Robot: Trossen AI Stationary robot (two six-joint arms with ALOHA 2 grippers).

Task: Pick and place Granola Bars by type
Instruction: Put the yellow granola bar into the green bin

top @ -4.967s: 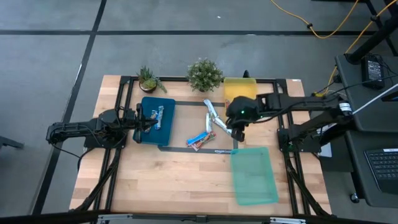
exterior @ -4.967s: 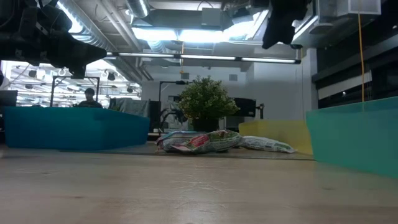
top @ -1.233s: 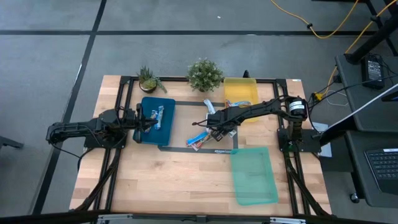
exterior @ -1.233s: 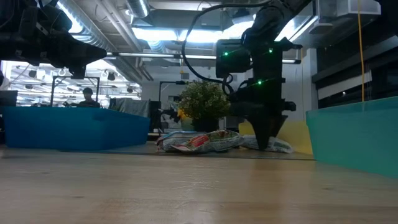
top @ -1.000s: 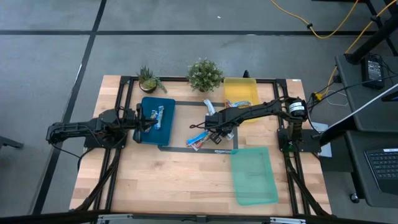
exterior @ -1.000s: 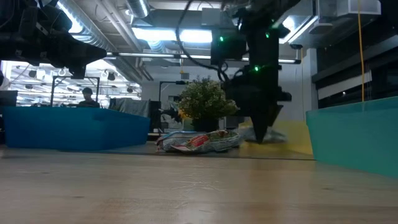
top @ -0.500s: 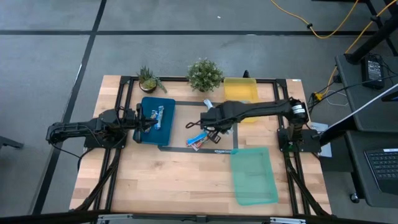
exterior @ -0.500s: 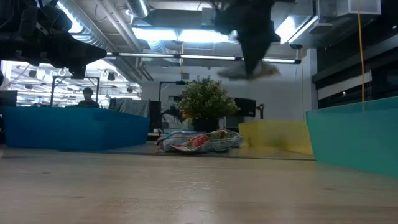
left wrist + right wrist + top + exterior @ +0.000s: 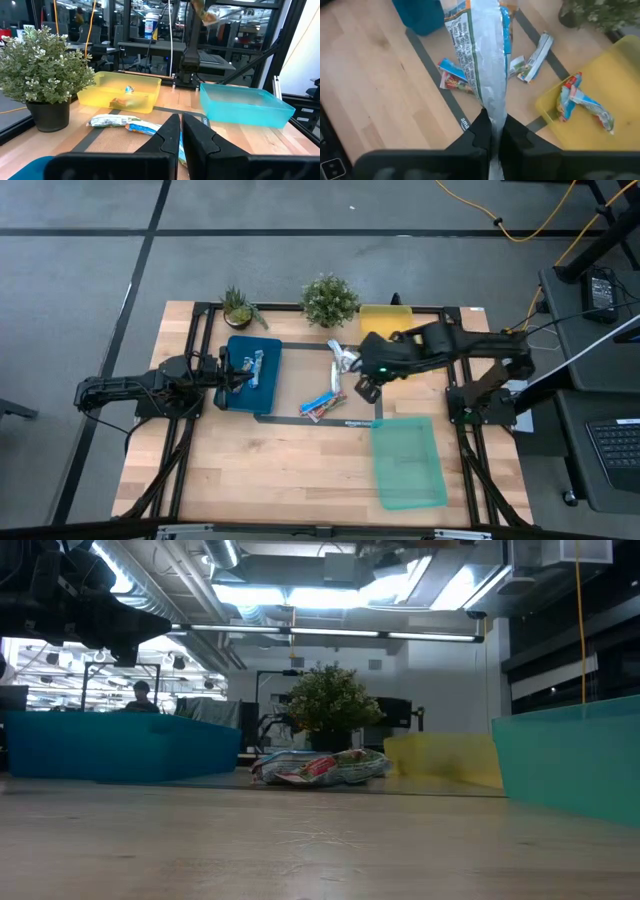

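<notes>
My right gripper [image 9: 492, 131] hangs high above the table's middle [image 9: 366, 391], shut on a silvery-white Granola Bar with blue print [image 9: 485, 55]. That bar also shows high up in the left wrist view [image 9: 208, 15]. Two silvery bars [image 9: 346, 360] and two blue and orange-red ones [image 9: 325, 402] lie flat on the wood. More bars lie in the yellow tray [image 9: 580, 105] and the blue tray [image 9: 251, 366]. My left gripper [image 9: 180, 134] is shut, level, over the blue tray [image 9: 234, 376], touching nothing. My right gripper pinches one end of the silvery-white bar [image 9: 493, 111] between its two fingers. The fingers slant downward and the bar runs on in line with them. The bar hangs below the fingers, clear of the table.
The yellow tray [image 9: 386, 326] stands at the far right, the blue tray [image 9: 262, 388] at the left and a teal tray [image 9: 408, 463] at the near right. Two potted plants [image 9: 329, 300] [image 9: 238, 307] line the far edge. Bare wood lies toward the near edge.
My right gripper has risen steeply from the table beside the loose bars, carrying the silvery-white bar with it out of the top of the low view. It has shifted a little. The bar is now lifted clear.
</notes>
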